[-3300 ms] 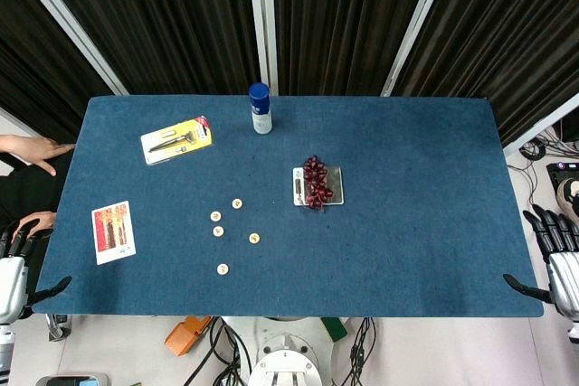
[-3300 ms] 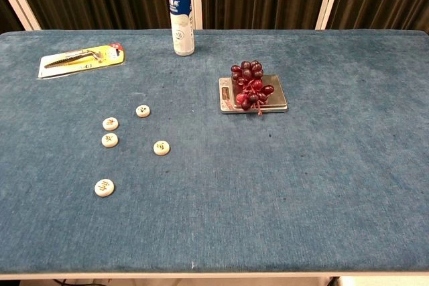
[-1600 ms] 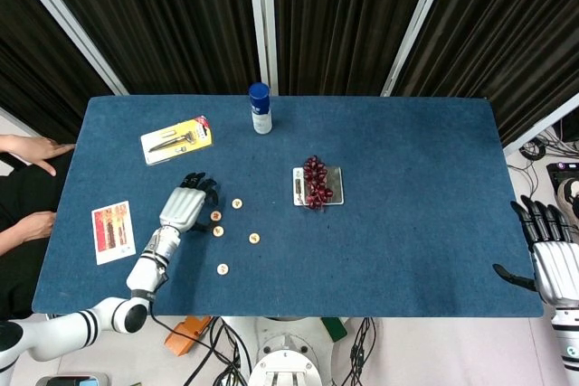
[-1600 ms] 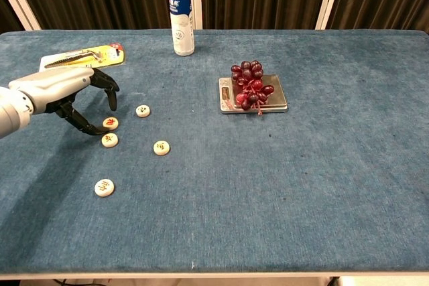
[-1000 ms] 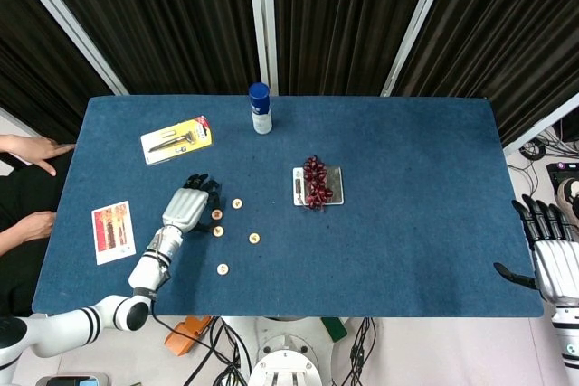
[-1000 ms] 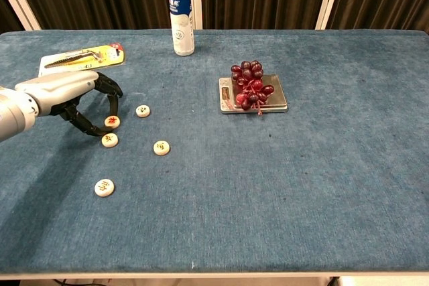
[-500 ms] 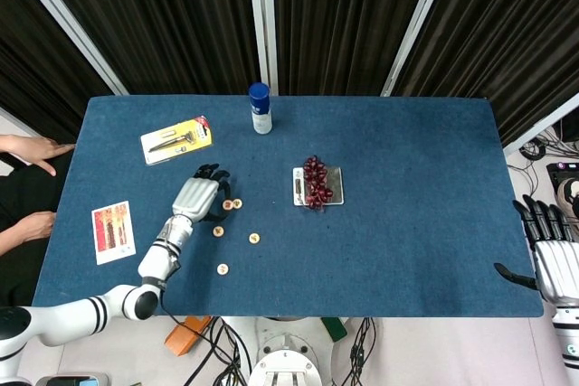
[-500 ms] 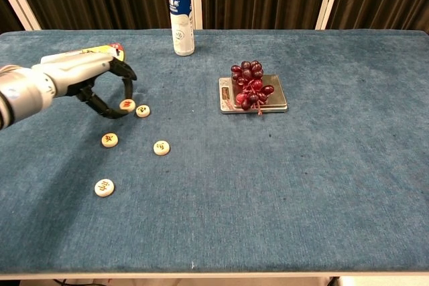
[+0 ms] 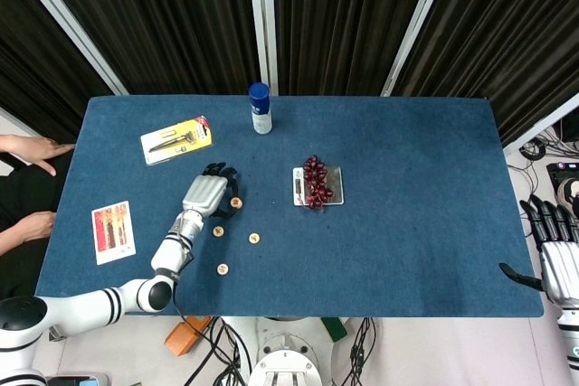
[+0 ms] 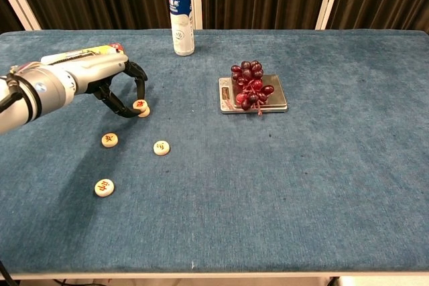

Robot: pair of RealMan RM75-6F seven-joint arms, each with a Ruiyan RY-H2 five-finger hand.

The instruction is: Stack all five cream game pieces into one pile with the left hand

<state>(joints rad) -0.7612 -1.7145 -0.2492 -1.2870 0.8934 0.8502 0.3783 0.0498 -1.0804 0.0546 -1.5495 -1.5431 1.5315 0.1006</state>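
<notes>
- Reaching across the blue cloth-covered table [image 9: 416,223]: the robot's silver-and-black left hand [image 10: 114,85], fingers curled down and pinching a round cream game piece with a red mark [image 10: 139,104] between thumb and fingertip.
- Held flat, marked face up, directly over a second cream disc [image 10: 144,111]; mostly covered by the held one, its own mark not legible. Touching or a hair apart: cannot tell.
- Seen from the head view, both discs merged into one spot [image 9: 235,202] under the dark fingertips.
- Loose on the cloth nearer the robot: a cream disc with a red mark [image 10: 109,139], another [image 10: 161,147] just to its right, and a third [image 10: 104,187] well apart at the near left. All lying flat; round, so no long axis; characters too small to read.
- Parked off the table's right edge, partly cut by the frame: the right hand [image 9: 556,255], fingers spread, holding nothing; absent from the chest view.
- Partly hidden behind the left forearm in the chest view: a yellow blister pack with a dark tool [image 9: 175,139].
- Also on the table: an upright white bottle with a blue cap [image 10: 179,13], a bunch of dark red grapes [image 10: 250,85] on a small silver scale [image 10: 281,102], a printed card [image 9: 113,231].
- At the far left edge, cropped: a person's bare hands [image 9: 34,149].
</notes>
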